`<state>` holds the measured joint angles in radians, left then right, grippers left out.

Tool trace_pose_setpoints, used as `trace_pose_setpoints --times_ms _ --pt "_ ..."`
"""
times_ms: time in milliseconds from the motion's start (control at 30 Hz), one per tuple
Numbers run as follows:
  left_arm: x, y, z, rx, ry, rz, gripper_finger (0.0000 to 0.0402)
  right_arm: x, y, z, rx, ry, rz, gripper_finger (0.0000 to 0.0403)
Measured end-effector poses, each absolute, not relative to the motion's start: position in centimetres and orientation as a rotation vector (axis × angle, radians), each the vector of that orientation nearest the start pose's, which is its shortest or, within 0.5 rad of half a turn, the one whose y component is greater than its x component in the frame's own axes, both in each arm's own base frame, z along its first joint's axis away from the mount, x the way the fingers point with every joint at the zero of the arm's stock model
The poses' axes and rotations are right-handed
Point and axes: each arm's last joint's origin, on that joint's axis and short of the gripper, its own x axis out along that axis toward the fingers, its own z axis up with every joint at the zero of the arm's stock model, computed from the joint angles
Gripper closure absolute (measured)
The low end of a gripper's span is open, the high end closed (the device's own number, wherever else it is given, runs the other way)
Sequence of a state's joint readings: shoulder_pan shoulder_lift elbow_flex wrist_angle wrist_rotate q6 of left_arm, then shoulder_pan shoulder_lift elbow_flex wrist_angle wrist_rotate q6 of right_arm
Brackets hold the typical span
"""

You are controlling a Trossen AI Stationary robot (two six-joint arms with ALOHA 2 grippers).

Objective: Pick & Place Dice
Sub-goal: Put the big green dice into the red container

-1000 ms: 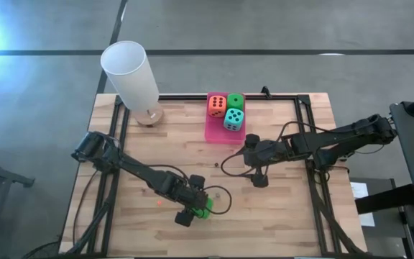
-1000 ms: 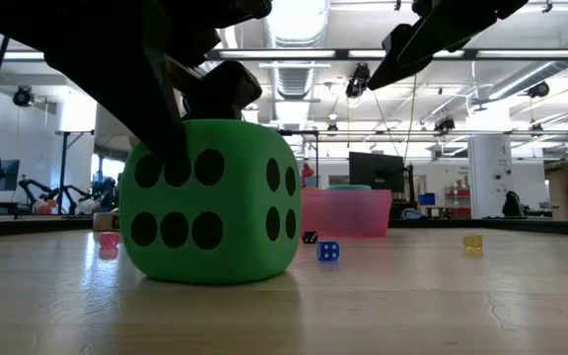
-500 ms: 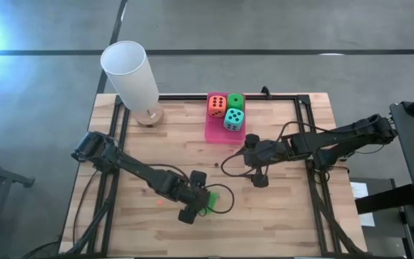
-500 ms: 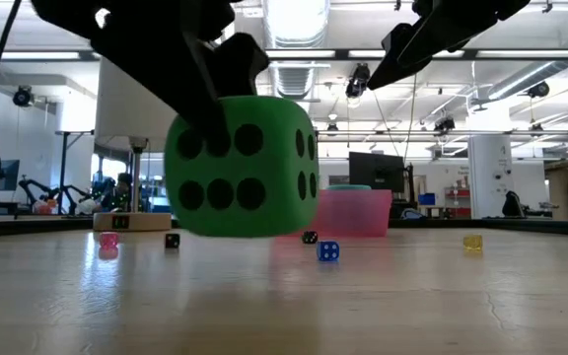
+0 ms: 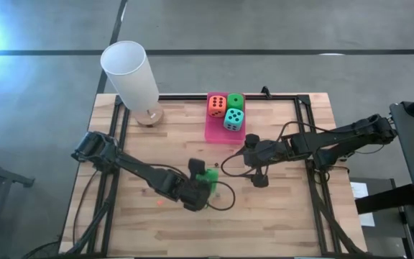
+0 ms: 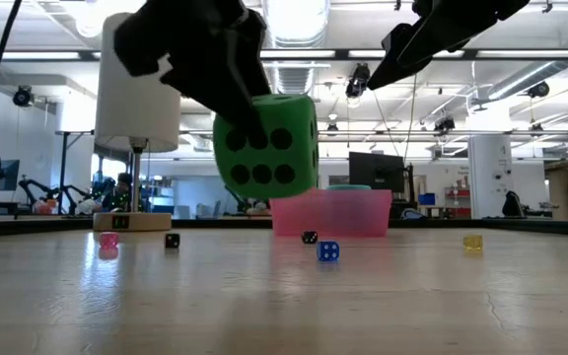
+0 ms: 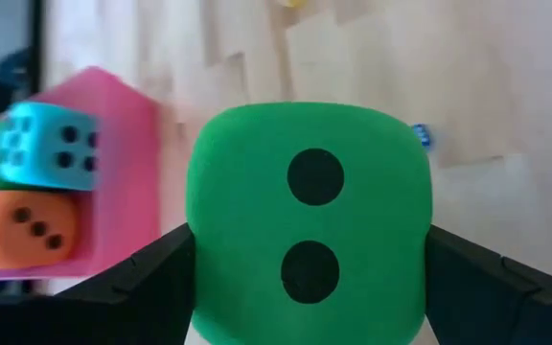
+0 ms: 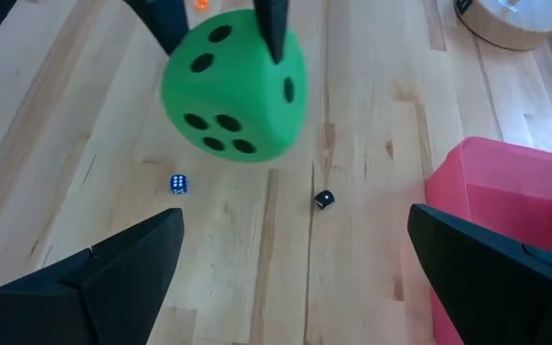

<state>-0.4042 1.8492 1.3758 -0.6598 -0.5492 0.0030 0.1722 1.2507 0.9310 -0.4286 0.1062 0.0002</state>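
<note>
Change since a second ago: the green die [image 6: 266, 146] has gone from resting on the table [image 5: 279, 216] to hanging clear above it, and the left gripper [image 5: 199, 188] has carried it toward the pink tray [image 5: 214, 130].
Left gripper: clamped on the green die, one dark finger on each side of it; in the left wrist view the die [image 7: 310, 222] fills the space between the fingers [image 7: 132, 283], its two-pip face toward the camera.
Green die: off the wood, slightly tilted, six-pip face toward the low camera; in the right wrist view it [image 8: 235, 86] hangs over bare boards.
Pink tray: ahead of the left gripper, toward the table's far edge; it holds an orange-red die [image 5: 217, 105], a second green die [image 5: 235, 101] and a teal die [image 5: 233, 119], packed together.
Right gripper [image 5: 259, 177]: fingers spread wide and holding nothing, just beside the held die, between it and the table's right rail; the tray's near corner shows just beyond its fingers in its wrist view.
Small dice: a tiny blue one [image 8: 177, 184] and a tiny black one [image 8: 323, 199] lie on the wood below the held die.
Lamp [image 5: 131, 75]: white shade, round wooden base, at the far left corner, well apart from both grippers.
</note>
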Motion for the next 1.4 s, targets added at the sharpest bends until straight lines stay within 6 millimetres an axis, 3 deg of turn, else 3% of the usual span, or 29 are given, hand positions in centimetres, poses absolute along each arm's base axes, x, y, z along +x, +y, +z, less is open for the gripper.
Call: trace_pose_setpoints --times_ms 433,633,1400 --pt "35.5 -12.3 22.0 0.680 0.943 0.374 0.0084 25.6 4.1 26.8 -0.104 0.741 0.063 0.0003" --pt "35.9 -10.9 22.1 0.714 0.946 0.452 0.0082 25.6 4.1 26.8 -0.104 0.741 0.063 0.0003" --pt "37.6 -0.7 22.2 0.698 1.073 0.676 0.0086 25.6 4.0 26.8 -0.119 0.740 0.036 0.0003"
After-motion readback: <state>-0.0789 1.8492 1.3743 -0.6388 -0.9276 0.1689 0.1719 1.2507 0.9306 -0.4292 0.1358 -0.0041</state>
